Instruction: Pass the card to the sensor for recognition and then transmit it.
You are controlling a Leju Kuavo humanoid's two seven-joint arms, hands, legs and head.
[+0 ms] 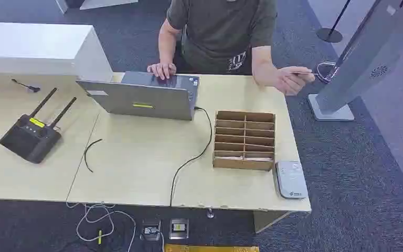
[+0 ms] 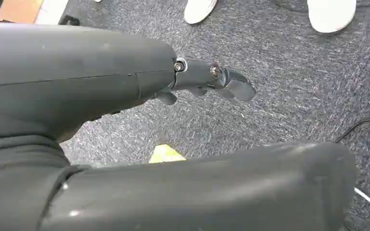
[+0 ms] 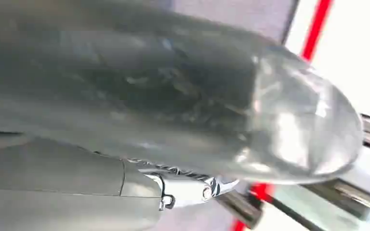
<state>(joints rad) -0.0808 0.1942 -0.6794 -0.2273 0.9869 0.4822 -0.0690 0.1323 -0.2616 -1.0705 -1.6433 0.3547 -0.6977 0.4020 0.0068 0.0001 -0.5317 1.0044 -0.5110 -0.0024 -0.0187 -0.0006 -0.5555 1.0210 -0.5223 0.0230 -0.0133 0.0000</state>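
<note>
A person behind the table holds a thin card (image 1: 304, 74) out past the table's far right corner. The sensor (image 1: 291, 179), a flat grey-white reader, lies at the front right corner of the light wooden table (image 1: 136, 173). My left hand (image 2: 192, 77) hangs over grey carpet with its fingers stretched out and nothing in it. My right hand (image 3: 173, 120) is blurred and very close to the lens. Its thick thumb covers most of that picture, one finger (image 3: 188, 190) pokes out below it, and I see nothing held.
A grey laptop (image 1: 141, 97) stands at the table's back with the person's other hand on it. A cardboard slotted box (image 1: 244, 139) sits beside the sensor, with a black cable (image 1: 191, 157) curving to its left. A black router (image 1: 31, 134) is at left. A grey kiosk (image 1: 362, 63) stands at right.
</note>
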